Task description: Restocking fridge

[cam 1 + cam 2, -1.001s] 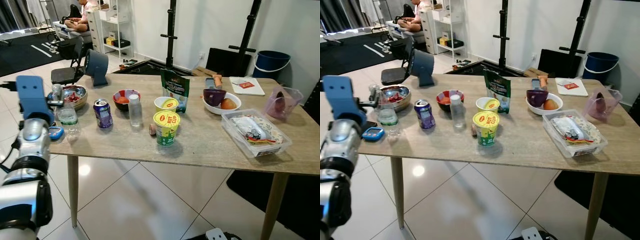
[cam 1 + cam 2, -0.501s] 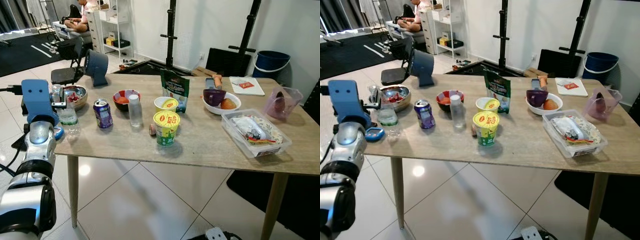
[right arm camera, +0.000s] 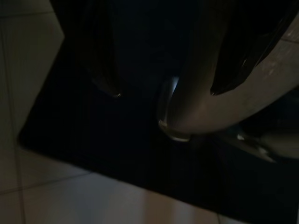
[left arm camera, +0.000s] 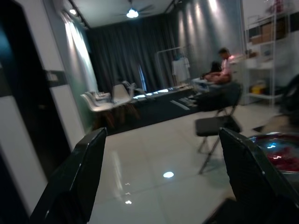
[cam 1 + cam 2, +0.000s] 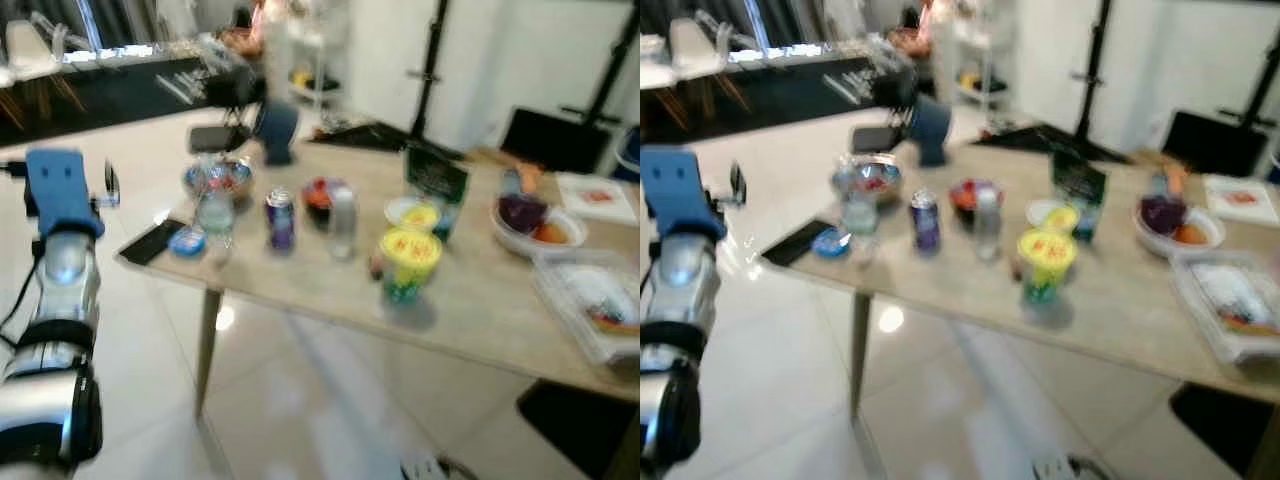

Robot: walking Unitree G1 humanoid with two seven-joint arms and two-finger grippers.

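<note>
Standing on the wooden bench (image 5: 470, 310), blurred in both eye views, is a spread of food and drink. Near the corner on the robot's left lie a dark flat object (image 5: 150, 241) and a small blue item (image 5: 187, 240), with a clear water bottle (image 5: 215, 218) just beside them and a metal bowl (image 5: 217, 178) of something red behind it. A purple drink can (image 5: 281, 220) stands to the right of the water bottle, then a second clear bottle (image 5: 342, 222) in front of a red bowl (image 5: 318, 194). Near the middle is a yellow-lidded cup (image 5: 408, 262), with another yellow-topped cup (image 5: 415, 214) and a dark green pouch (image 5: 436, 185) behind it. Further right, a white bowl (image 5: 535, 226) holds a purple cup and an orange fruit, and a clear plastic tub (image 5: 595, 305) sits at the right edge. A blue fan (image 5: 276, 130) stands at the far edge of the bench.

The left arm is raised at the left of the eye views, off the bench's corner and over the white tiled floor (image 5: 300, 400), a blue block at its wrist. In the left wrist view the left claw (image 4: 161, 175) has its two black fingers (image 4: 79, 177) spread wide apart with nothing between them, pointing out over the shiny floor toward a black chair (image 4: 217, 123); a person (image 4: 223, 65) sits far back in the room, and the metal bowl shows beside one finger.

The right wrist view is very dark; the right claw (image 3: 161, 91) has its fingers apart, hanging over a dark mat on the tiles.
</note>
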